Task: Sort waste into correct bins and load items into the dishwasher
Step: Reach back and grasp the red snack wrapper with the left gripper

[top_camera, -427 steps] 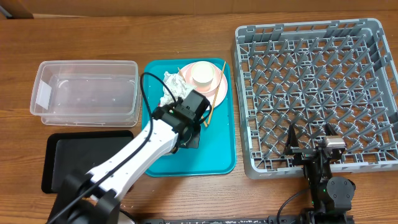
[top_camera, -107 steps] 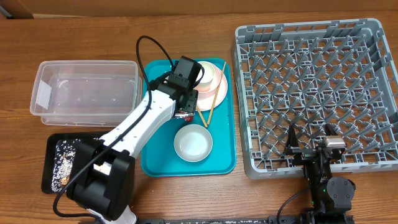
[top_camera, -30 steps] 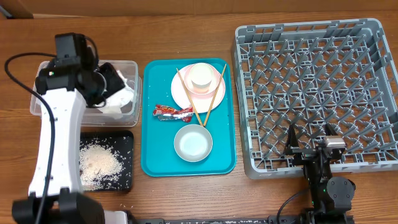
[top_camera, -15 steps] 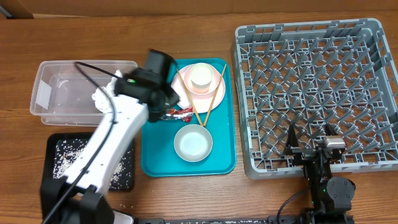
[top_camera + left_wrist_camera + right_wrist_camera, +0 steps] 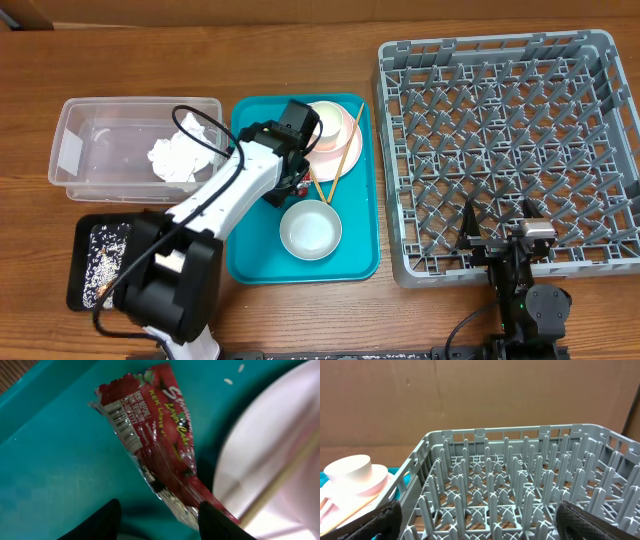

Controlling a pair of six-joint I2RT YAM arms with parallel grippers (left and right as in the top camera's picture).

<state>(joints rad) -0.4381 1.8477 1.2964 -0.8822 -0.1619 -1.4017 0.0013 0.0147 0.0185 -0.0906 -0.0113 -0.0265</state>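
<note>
Wooden counter [image 5: 300,40]: left of the teal serving tray [image 5: 255,250], the crumpled white paper napkin [image 5: 178,157] has been binned in the clear rectangular plastic tub [image 5: 80,120]; on the tray, the small red shiny wrapper [image 5: 155,445] is straddled next by the left pincer [image 5: 161,521], apart.

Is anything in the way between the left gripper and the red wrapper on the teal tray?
Nothing visible. The left gripper hangs open over one end of the red wrapper on the teal tray. The pink plate lies close beside that end.
</note>
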